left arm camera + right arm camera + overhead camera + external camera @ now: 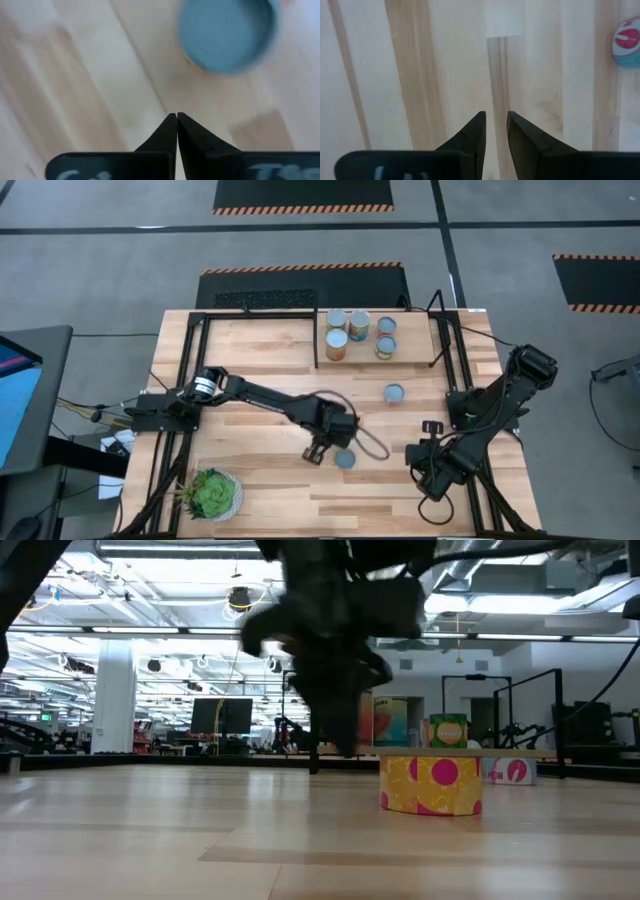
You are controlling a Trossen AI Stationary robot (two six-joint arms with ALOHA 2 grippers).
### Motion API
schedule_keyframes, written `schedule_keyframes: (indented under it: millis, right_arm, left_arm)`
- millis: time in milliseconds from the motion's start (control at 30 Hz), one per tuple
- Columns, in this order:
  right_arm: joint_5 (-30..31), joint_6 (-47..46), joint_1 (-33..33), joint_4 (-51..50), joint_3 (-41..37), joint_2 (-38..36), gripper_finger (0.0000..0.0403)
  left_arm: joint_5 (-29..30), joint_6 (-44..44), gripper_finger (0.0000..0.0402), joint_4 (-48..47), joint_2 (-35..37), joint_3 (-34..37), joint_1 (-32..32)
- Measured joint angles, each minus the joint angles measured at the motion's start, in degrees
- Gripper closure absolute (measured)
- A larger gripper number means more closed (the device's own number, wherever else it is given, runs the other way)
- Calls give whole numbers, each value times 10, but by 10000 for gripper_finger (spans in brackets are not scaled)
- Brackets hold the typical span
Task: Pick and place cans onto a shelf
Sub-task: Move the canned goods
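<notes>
A can (345, 459) with a silver-blue top stands upright on the tabletop near the front; in the low view (432, 785) its side is yellow with pink dots. My left gripper (316, 453) hovers just left of it with its fingers shut and empty (176, 118); the can's top (227, 32) shows ahead of the fingers. A second can (394, 392) stands alone farther back. Several cans (337, 345) stand on the shelf (410, 340) at the far edge. My right gripper (414, 452) waits at the front right, its fingers slightly apart (495, 120) and empty.
A potted green plant (212, 493) stands at the front left corner. Black frame rods (190, 380) run along the table's left and right sides. The lone can with a red-and-white label also shows in the right wrist view (627, 40).
</notes>
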State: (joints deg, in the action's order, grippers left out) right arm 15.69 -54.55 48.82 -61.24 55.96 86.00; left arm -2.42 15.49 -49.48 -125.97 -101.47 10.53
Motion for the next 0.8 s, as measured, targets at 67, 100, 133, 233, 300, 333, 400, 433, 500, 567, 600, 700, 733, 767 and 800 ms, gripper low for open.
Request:
schedule_keyframes:
  millis: [67,100,133,233,300,333,400,433,500,567,600,700,733,767,800]
  right_arm:
    - [2,0,0,0,0,0,301]
    - [2,0,0,0,0,0,301]
    - [2,0,0,0,0,0,301]
    - [2,15,0,-1,0,0,301]
    - [4,27,0,-1,0,0,301]
    - [8,31,0,-1,0,0,301]
    - [10,34,0,0,0,0,301]
    - [10,34,0,0,0,0,301]
    - [10,34,0,-1,0,0,301]
    - [10,34,0,0,0,0,301]
    - [10,33,0,-1,0,0,301]
    - [10,23,0,-1,0,0,301]
    - [10,22,0,-1,0,0,301]
    - [10,21,0,-1,0,0,301]
    - [10,21,0,-1,0,0,301]
  left_arm:
    - [-1,-12,401,-30,0,0,20]
    - [-3,-20,401,-37,-3,0,32]
    - [-4,-26,402,-39,-6,0,44]
    - [-19,-29,401,-11,-8,2,73]
    - [-23,-28,401,19,-7,0,87]
    - [-22,-28,401,21,-7,0,92]
    - [-20,-26,401,24,-7,1,97]
    - [-22,-24,401,31,-7,1,98]
    - [-23,-11,401,47,-7,1,95]
    - [-24,13,401,67,-7,1,90]
    - [-25,26,402,80,-7,2,86]
    - [-29,49,401,125,-7,15,72]
    - [-29,50,401,128,-7,19,66]
    - [-28,50,401,132,-7,23,60]
    - [-13,51,401,135,-7,25,54]
